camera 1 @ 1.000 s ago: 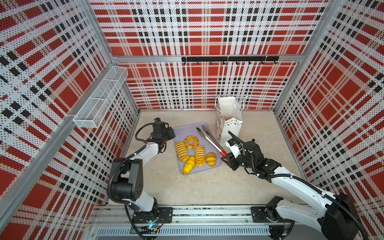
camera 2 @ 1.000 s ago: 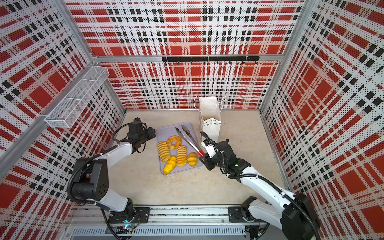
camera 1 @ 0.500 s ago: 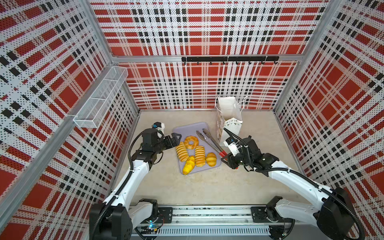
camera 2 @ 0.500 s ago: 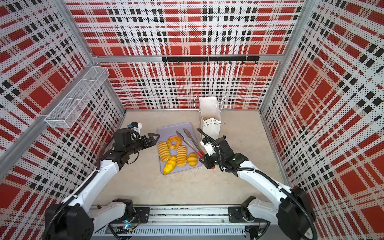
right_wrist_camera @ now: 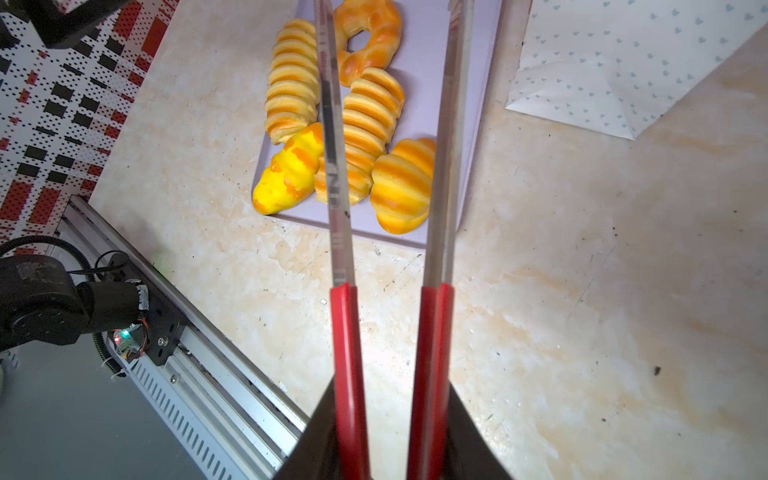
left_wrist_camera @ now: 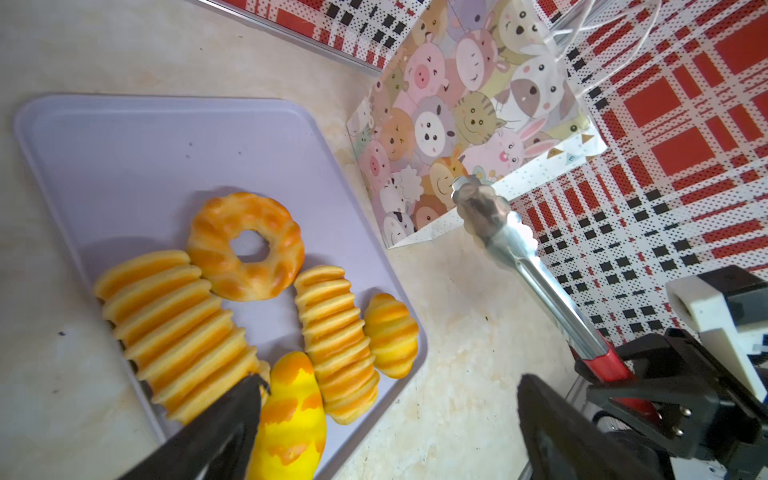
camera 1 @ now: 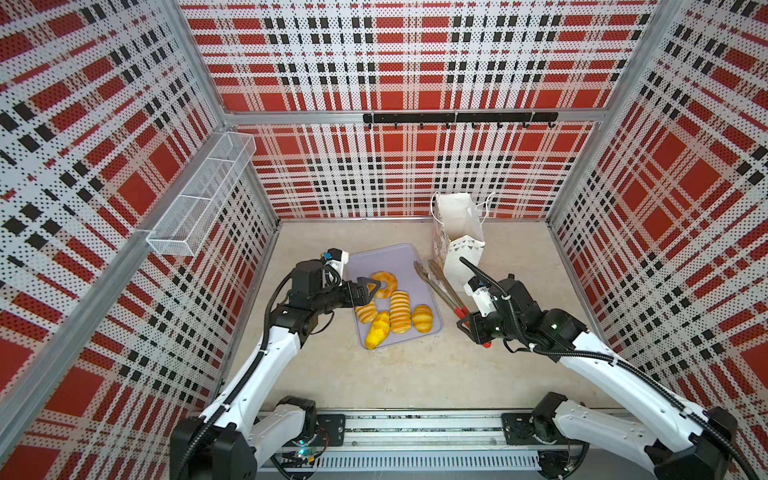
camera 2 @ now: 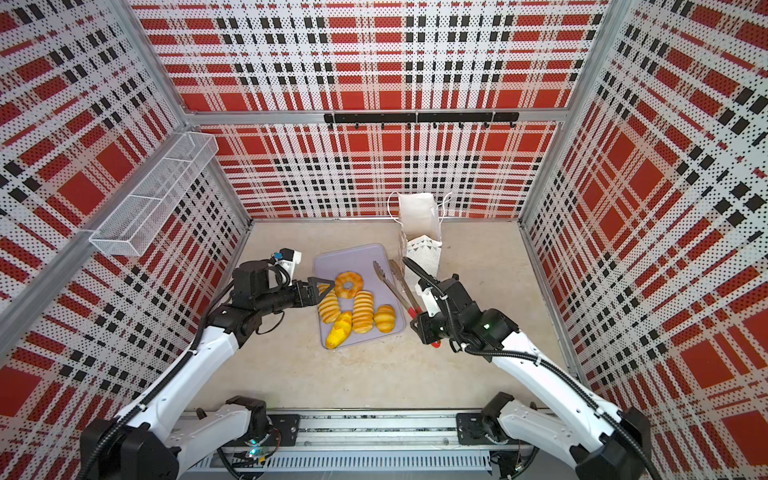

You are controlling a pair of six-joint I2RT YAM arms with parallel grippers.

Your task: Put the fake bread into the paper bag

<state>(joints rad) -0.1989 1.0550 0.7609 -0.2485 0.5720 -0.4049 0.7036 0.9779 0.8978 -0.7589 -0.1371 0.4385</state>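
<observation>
Fake bread (left_wrist_camera: 332,332) looks glossy, tray (left_wrist_camera: 145,166) matt plastic, tongs (left_wrist_camera: 536,274) polished metal, paper bag (left_wrist_camera: 457,124) smooth.

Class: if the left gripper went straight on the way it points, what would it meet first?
The left gripper would most likely pass high over the ring doughnut and meet the tongs or the table to the right of the tray; which comes first is unclear.

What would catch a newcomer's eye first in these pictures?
The cluster of golden-orange fake bread on the lavender tray in the middle stands out against loud red plaid walls. The right gripper is shut on red-handled metal tongs pointing toward the upright paper bag beyond the tray's far right corner, while the left gripper hangs over the tray's left edge, jaws wide open.
</observation>
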